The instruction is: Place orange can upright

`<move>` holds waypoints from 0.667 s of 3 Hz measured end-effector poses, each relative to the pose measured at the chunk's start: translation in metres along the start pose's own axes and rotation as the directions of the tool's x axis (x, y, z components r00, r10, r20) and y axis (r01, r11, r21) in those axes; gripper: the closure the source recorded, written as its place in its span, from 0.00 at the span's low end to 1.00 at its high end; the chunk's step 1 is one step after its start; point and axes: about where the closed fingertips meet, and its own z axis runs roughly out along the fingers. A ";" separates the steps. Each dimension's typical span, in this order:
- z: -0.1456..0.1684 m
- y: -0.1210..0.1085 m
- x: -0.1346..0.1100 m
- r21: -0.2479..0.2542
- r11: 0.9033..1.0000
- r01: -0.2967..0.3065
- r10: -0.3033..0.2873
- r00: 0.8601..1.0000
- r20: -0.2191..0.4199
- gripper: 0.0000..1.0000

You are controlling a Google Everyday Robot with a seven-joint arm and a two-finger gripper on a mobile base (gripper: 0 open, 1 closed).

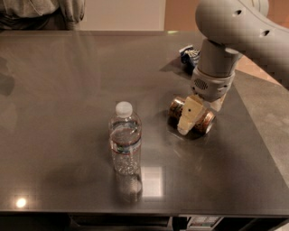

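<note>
Gripper (197, 119) closing on orange can (176, 109) lying sideways, upright water bottle (125, 142) holding water

The bottle (125, 144) stands upright on the table (58, 94), toward its near edge. The can (176, 109) lies on its side to the right of the bottle and a little behind it, apart from it. The gripper (198, 118) hangs over the can, right of the bottle. A snack bag (189, 54) lies farther behind and right of the bottle. A person (40, 11) stands beyond the table's far edge, behind and left of the bottle.
</note>
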 end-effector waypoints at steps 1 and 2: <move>0.000 0.005 0.006 0.018 1.000 0.009 -0.009 1.000 0.005 0.40; -0.006 0.004 0.013 0.046 0.999 -0.012 0.013 1.000 -0.019 0.64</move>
